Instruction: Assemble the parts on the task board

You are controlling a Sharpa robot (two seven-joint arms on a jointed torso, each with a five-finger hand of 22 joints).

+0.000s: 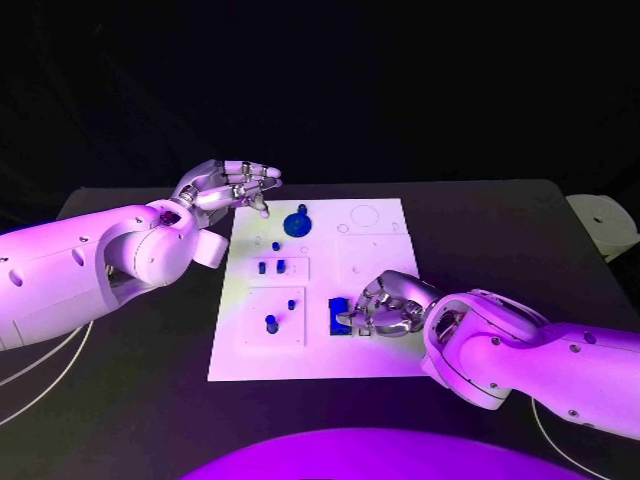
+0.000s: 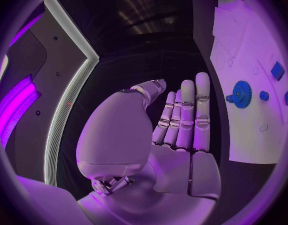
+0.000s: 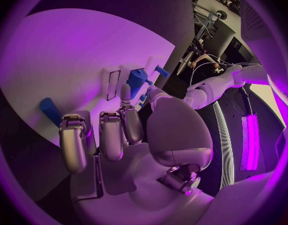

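Note:
The white task board (image 1: 385,225) lies in the middle of the table. A blue gear (image 1: 296,222) (image 2: 241,94) (image 3: 137,79) stands near its far edge. Small blue parts (image 1: 273,267) sit in the recesses on the board's left side. My left hand (image 1: 234,188) (image 2: 181,120) hovers over the board's far left corner with its fingers straight and nothing in it. My right hand (image 1: 385,305) (image 3: 112,135) is held well up over the board's near right part with its fingers curled in. A blue part (image 1: 339,315) (image 3: 50,110) lies right beside those fingers, outside the palm.
A small blue knob (image 2: 264,95) and a blue square piece (image 2: 278,70) lie on the board on the near side of the gear. Round outlines (image 1: 366,215) mark the board's far right corner. A pale object (image 1: 606,225) stands at the table's right edge.

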